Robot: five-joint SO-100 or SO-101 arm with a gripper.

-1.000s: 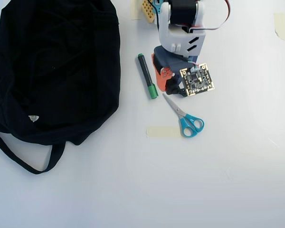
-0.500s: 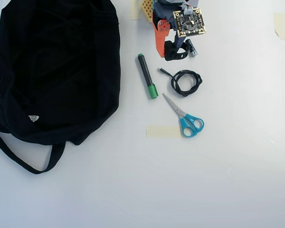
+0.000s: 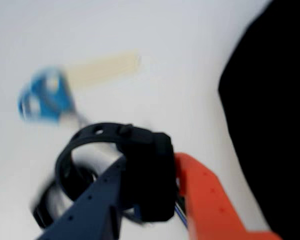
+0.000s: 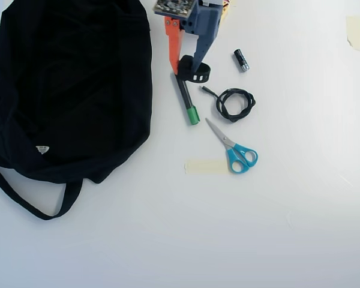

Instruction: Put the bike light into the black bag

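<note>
Overhead view: the gripper point(image 4: 187, 67), at top centre of the frame, pinches the bike light point(image 4: 194, 69) between its orange and dark-blue fingers — the light sits above the upper end of the green-capped marker point(image 4: 186, 98). The black bag point(image 4: 66, 90) fills the upper left. Right of the marker lie a coiled cable point(image 4: 233, 104), a battery point(image 4: 241, 60) and blue-handled scissors point(image 4: 235, 149), beside a tape strip point(image 4: 206, 166). Wrist view: the light's loop strap point(image 3: 85, 150) juts left — the picture is blurred.

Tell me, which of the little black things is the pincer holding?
The bike light, a tiny block with a loop strap, sits clamped in the pincer. The battery and coiled cable lie loose on the table.
</note>
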